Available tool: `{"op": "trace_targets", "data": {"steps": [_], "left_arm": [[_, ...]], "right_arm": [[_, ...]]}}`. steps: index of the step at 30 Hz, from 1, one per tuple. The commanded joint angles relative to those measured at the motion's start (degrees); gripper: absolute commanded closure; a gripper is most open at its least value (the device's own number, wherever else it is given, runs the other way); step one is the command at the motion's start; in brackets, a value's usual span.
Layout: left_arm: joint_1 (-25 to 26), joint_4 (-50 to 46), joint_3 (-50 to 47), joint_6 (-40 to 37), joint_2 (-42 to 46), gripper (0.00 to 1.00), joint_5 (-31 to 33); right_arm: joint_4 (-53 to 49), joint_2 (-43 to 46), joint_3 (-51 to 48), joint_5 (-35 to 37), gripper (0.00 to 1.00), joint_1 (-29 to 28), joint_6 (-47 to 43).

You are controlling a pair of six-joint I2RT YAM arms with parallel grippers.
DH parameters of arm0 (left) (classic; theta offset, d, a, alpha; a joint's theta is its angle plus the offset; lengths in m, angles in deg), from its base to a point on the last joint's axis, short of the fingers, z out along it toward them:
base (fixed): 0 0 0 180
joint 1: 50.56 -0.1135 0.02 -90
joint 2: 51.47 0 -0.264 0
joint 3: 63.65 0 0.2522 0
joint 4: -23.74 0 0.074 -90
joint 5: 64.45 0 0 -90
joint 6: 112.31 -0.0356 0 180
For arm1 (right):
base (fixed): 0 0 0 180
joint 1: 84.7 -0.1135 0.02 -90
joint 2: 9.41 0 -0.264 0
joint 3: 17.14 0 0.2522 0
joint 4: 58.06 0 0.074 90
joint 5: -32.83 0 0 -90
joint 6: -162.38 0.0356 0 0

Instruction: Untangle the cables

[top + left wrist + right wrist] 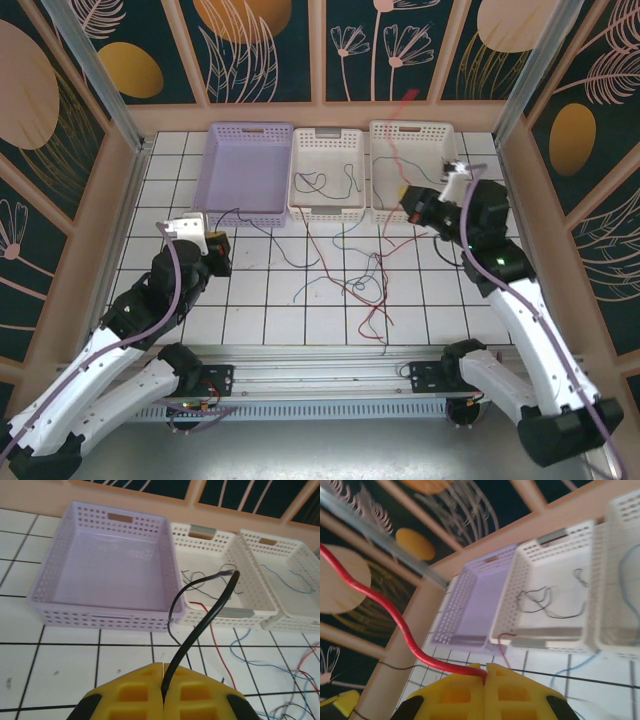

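The left gripper [162, 681] is pinching a thin black wire [200, 625], the right gripper [486, 675] a thin red wire [395, 614], with the tangle [365, 285] seemingly lying between them.

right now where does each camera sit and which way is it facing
Top external: above and behind the arms, looking down on the table, left gripper and right gripper.
Left wrist: on the left arm, facing the purple basket; its yellow fingers pinch a black cable.
Right wrist: on the right arm, tilted, facing the middle white basket; its fingers pinch a red cable.
Both wrist views share the purple basket and middle white basket.
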Motion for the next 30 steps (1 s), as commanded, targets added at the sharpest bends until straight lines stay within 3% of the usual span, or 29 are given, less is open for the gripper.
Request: {"op": "trace_targets", "data": {"steps": [1, 4, 21, 30], "left_arm": [[-0.3, 4.3, -1.9, -2.3, 0.9, 1.0, -3.8], [-0.2, 4.4, -2.6, -2.7, 1.0, 1.0, -4.1], [-0.2, 5.7, -3.9, -4.8, -0.4, 1.0, -6.4], [-0.3, 5.8, -4.0, -5.3, -1.7, 1.0, -6.6]], "right_arm": [[5.7, -6.2, 6.0, 4.6, 1.0, -6.8, -2.4], [8.3, -14.4, 10.8, 6.4, 1.0, -10.8, -2.6], [18.8, -62.1, 48.0, 1.6, 1.0, -17.2, 2.5], [12.9, -84.5, 71.6, 3.5, 1.0, -19.1, 4.4]]}}
